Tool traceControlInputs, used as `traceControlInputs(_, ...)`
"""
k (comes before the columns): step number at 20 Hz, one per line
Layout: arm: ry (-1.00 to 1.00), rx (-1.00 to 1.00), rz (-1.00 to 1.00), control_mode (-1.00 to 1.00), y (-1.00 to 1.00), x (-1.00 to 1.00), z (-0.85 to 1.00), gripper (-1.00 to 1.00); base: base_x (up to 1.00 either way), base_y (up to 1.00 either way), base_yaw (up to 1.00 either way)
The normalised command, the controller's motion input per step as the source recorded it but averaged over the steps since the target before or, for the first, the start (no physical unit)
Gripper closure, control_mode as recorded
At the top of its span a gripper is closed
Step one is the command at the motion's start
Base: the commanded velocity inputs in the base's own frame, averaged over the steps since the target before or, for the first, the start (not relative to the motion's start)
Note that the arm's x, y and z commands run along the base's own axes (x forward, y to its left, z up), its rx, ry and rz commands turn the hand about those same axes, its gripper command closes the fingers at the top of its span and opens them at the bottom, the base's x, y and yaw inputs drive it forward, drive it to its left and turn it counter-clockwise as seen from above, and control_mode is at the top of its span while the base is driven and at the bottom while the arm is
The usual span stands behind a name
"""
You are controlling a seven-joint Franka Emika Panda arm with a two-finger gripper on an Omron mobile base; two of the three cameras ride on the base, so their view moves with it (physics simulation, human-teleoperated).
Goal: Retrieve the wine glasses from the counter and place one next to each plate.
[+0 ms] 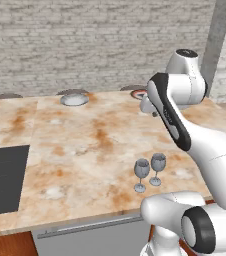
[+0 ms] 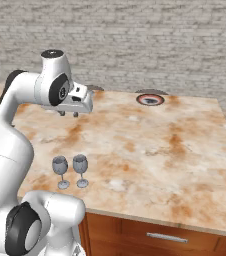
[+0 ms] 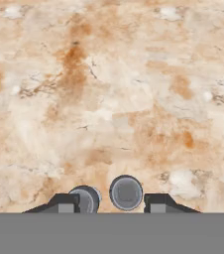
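The two wine glasses [image 1: 149,171] stand upright on the table [image 1: 85,145], side by side and nearly touching, close to its near edge and just ahead of the robot's base. The gripper [image 2: 68,114] hangs well above the slab, farther back from that edge than the glasses, its fingers pointing straight down. In the hand view the glasses appear from above as two round rims at the bottom of the picture, lying between the two dark fingertips [image 3: 64,202], so the glasses sit below the gripper and toward the robot's side of it. The jaws stand parted with nothing between them; the gripper holds nothing. Each glass has its long axis vertical, bowl up, stem and foot down, which suggests a descent with the jaws closing across a stem or a bowl. Because the pair stands so close together, the approach probably has to pick one glass without knocking its neighbour. The patterned plate [image 2: 150,99] with the red-and-black rim and the pale plate [image 1: 74,99] rest at the far edge of the table, well apart from the glasses and from each other.
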Motion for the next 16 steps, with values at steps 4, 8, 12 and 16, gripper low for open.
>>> traceControlInputs(4,-0.01,0.02,0.00,-1.00,0.00,-0.03,0.00,-1.00,0.00,0.00,0.00)
traceControlInputs(8,-0.04,0.06,-0.07,-1.00,-0.01,-0.50,-0.01,-1.00,0.00,0.00,0.00)
traceControlInputs(12,-0.09,0.09,-0.40,-1.00,-0.10,-0.72,0.00,-1.00,0.00,0.00,0.00)
traceControlInputs(16,0.00,0.21,-0.57,-1.00,-0.11,-0.48,0.00,-1.00,0.00,0.00,0.00)
